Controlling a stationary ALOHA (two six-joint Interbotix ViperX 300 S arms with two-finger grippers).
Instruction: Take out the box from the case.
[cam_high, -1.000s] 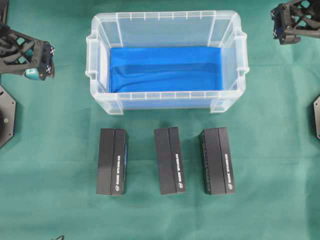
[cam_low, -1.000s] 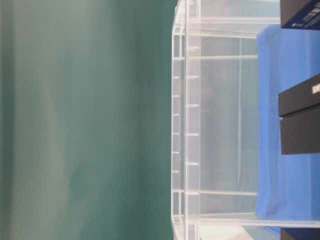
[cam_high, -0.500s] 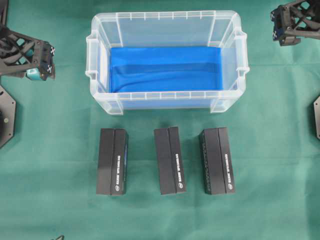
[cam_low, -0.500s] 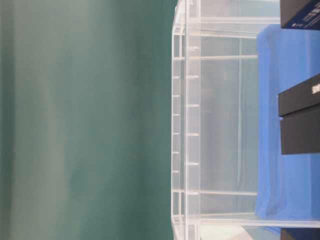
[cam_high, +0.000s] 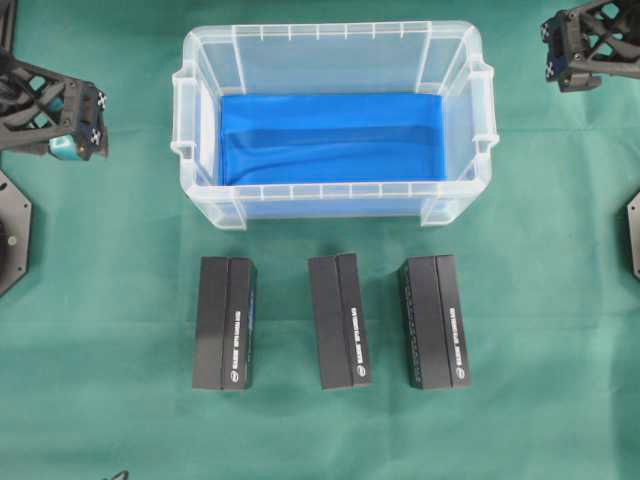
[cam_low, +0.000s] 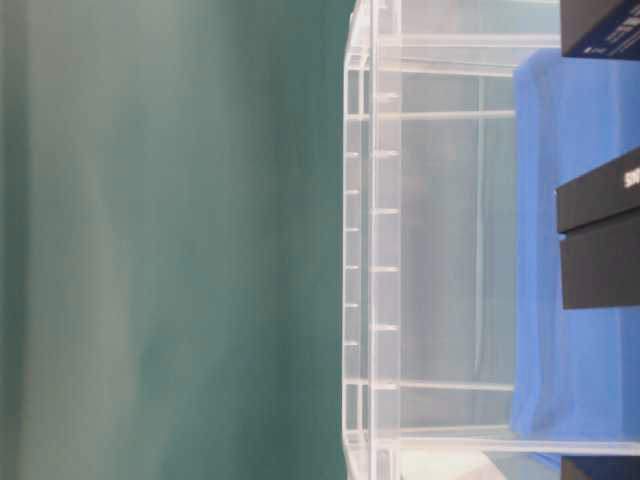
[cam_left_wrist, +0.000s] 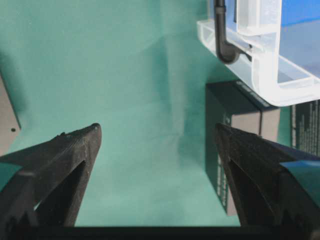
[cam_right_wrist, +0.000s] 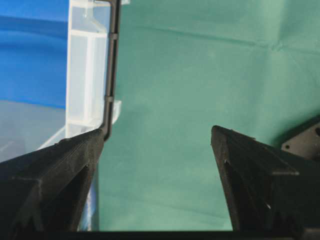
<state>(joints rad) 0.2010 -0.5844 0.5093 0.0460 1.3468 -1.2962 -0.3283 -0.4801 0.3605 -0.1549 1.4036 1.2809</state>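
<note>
I count three black rectangular boxes (cam_high: 335, 321) in a row near the clear plastic case (cam_high: 330, 40), whose blue cloth (cam_high: 330, 138) lies bare. My left gripper (cam_left_wrist: 157, 132) and right gripper (cam_right_wrist: 157, 135) both gape wide, holding nothing, far left and far right of the case.

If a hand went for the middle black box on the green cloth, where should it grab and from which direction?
Probably from straight above. The middle black box lies flat, its long axis running away from the case. Close the fingers across its two long sides near mid-length. The gaps to the left box and right box look wide enough for fingers.
</note>
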